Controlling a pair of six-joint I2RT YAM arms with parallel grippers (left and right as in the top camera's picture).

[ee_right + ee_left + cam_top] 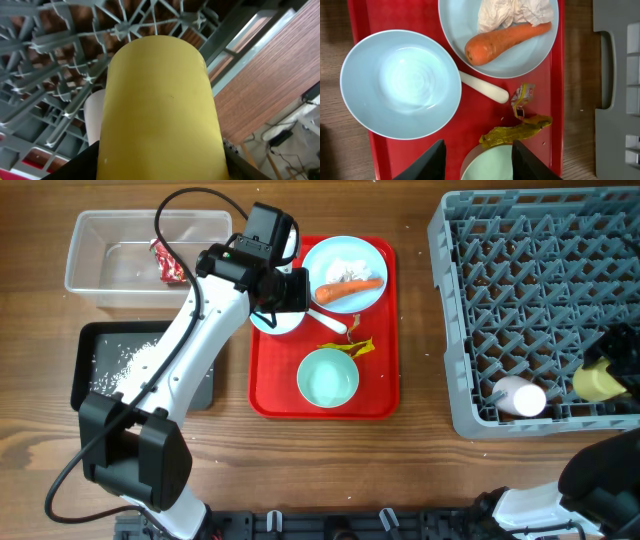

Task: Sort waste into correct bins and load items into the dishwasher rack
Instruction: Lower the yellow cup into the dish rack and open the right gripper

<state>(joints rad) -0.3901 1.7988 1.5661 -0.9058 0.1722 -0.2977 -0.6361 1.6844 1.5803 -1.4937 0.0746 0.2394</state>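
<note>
Spoon (483,88) w/ end under bowl (400,85) rim

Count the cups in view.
2. A pink cup lies in the rack's near side; a yellow cup sits right of it, in the right fingers. The left arm could hide more.

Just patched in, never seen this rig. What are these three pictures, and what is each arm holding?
Two robot arms work at a table. One picture looks down from overhead; the other two come from a camera on each wrist. On the table: a clear tub holding a red wrapper, a black bin with rice, a red tray and a dishwasher rack. The tray carries a plate with a carrot, a pale blue bowl, a spoon, a yellow wrapper and a teal bowl. The left gripper is open and empty above the tray. The right gripper holds a yellow cup over the rack, where a pink cup lies.
</note>
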